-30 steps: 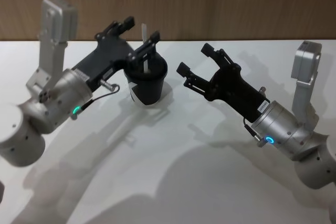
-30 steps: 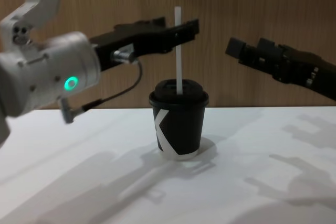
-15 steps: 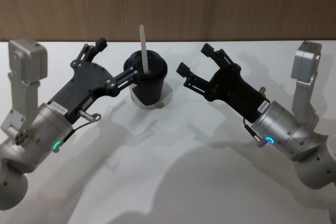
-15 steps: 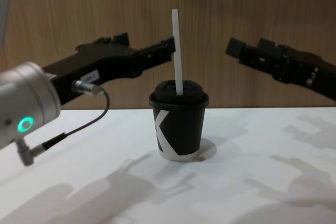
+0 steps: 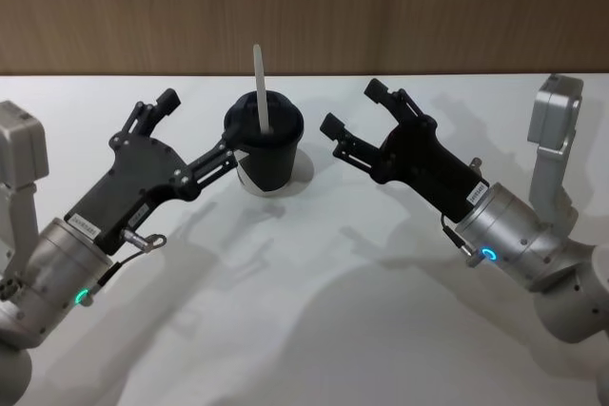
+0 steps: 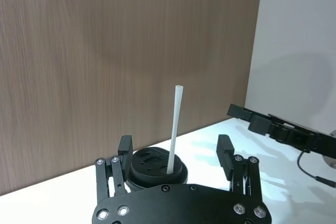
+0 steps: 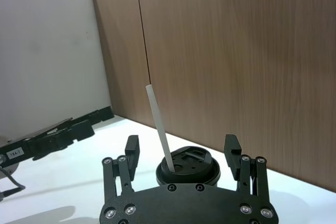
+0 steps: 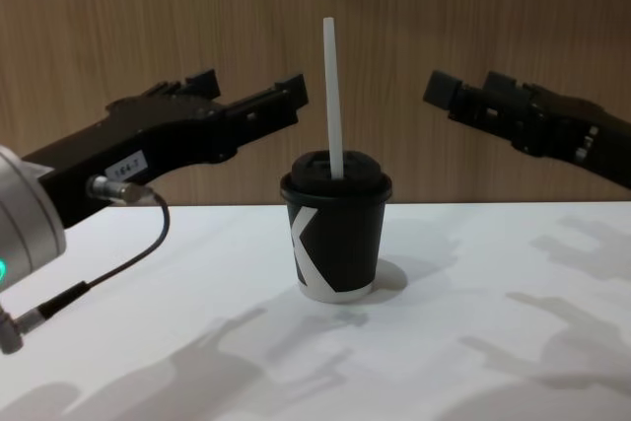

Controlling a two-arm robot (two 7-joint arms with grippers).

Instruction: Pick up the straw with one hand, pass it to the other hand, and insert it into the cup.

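Observation:
The black cup (image 5: 267,161) (image 8: 335,244) stands on the white table with the white straw (image 5: 258,83) (image 8: 333,96) upright through its domed lid. My left gripper (image 5: 202,123) (image 8: 251,98) is open just left of the cup, and nothing is between its fingers. Its inner fingertip is close to the lid, clear of the straw. My right gripper (image 5: 350,106) (image 8: 463,91) hangs open to the cup's right, a short gap away. The left wrist view shows the straw (image 6: 175,124) and lid (image 6: 156,165) beyond the open left gripper (image 6: 175,149). In the right wrist view the straw (image 7: 157,124) rises above the right gripper (image 7: 182,148).
The white table (image 5: 314,311) spreads bare in front of the cup. A wooden wall (image 5: 381,7) closes off the back. A thin black cable (image 8: 128,253) loops under the left wrist.
My left gripper has let go of the straw, opened, and drawn back to the left and down. The straw stays standing in the cup. The right arm has not moved.

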